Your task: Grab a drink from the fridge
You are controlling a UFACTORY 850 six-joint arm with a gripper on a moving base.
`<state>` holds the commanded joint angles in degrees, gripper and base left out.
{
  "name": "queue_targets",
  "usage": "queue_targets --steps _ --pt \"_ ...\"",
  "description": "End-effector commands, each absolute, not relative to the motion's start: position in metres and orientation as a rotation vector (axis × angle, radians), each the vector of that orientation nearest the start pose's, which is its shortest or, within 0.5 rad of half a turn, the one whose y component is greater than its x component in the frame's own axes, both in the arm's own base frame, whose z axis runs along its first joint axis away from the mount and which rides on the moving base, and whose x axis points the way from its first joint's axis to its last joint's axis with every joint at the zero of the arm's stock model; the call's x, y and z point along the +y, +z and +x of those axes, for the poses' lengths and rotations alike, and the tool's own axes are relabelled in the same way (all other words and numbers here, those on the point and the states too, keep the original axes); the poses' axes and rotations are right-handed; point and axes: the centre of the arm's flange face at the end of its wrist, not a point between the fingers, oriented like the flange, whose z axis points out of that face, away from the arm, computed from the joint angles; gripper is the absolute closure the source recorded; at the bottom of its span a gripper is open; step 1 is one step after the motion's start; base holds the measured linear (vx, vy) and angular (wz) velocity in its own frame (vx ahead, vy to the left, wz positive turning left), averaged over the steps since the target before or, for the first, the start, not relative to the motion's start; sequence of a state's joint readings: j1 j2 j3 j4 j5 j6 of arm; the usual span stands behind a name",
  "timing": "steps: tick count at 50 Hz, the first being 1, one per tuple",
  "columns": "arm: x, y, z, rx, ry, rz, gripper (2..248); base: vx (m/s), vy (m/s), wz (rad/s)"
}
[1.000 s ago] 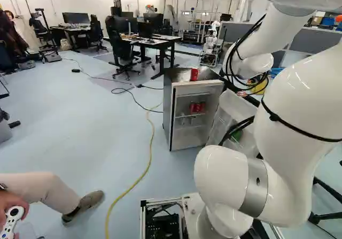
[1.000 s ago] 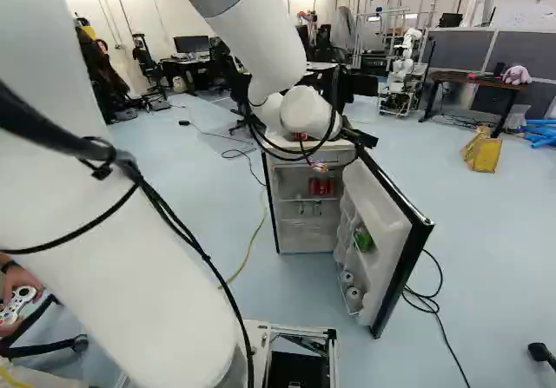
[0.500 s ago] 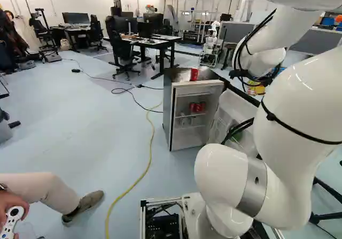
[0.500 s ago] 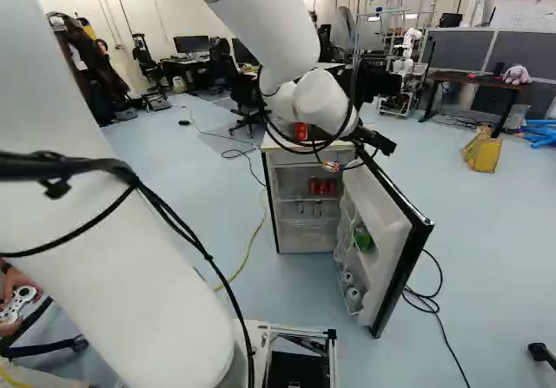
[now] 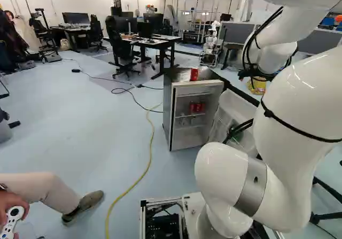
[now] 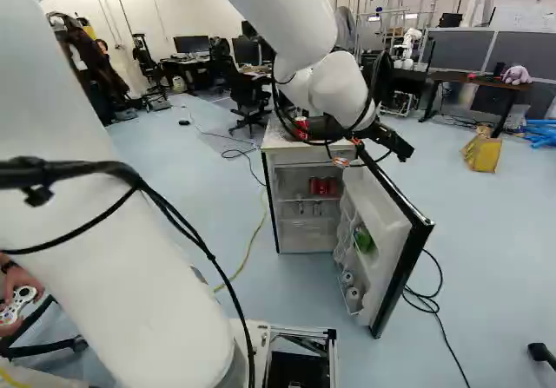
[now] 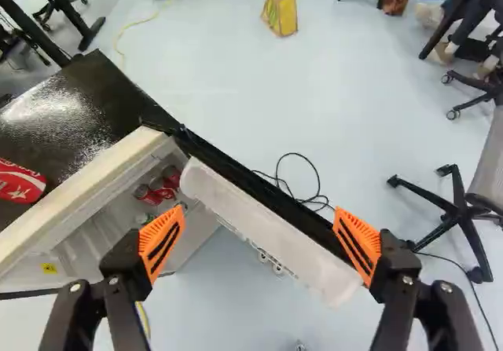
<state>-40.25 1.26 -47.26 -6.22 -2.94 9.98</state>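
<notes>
Wrist view — red cans [image 7: 148, 195], inside fridge [image 7: 86, 191], ahead of parted jaws

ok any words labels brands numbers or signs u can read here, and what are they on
Nothing reads clearly enough to quote.
Red can on top of the fridge: white lettering, only partly in view.
Red cans on the inside shelf: too small to read.
Yellow sticker on the fridge: too small.
Yellow bag on the floor: print too blurred.
</notes>
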Motion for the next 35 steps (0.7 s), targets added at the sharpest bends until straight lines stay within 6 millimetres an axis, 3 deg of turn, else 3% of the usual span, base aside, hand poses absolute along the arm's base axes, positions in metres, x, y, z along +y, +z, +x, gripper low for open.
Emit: queue_targets --steps 35 --pt "-0.364 0.513 0.358 1.383 -0.973 -2.916 3 0.000 0.000 0.000"
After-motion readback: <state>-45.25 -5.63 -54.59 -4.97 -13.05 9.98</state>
